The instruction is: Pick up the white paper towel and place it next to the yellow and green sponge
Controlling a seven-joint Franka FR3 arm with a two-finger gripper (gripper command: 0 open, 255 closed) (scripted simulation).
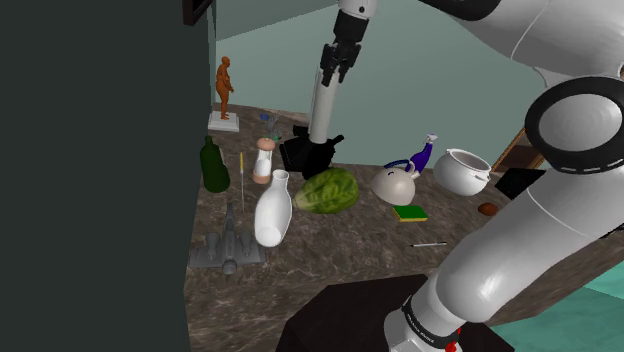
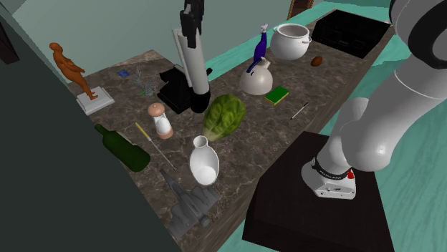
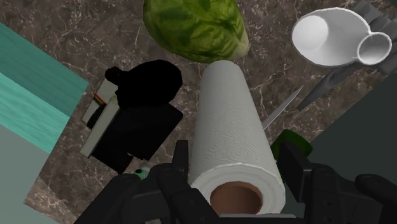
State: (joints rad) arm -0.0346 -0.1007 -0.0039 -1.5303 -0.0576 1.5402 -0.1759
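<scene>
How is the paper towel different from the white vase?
The paper towel is a straight roll; the vase has a fat belly and a narrow neck. The hand clasps the paper towel near its top end, while the vase stands alone on the counter. The paper towel looks dimpled and has a brown core; the vase is smooth. Both are white and about upright.

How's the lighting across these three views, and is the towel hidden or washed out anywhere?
Shoulder view: dim, a dark panel blanks its left, yet the towel stands out pale. Second exterior view: even light, no glare, towel unobstructed. Wrist view: towel bright but textured, clasped by the gripper; the black object beside it is flat black.
</scene>
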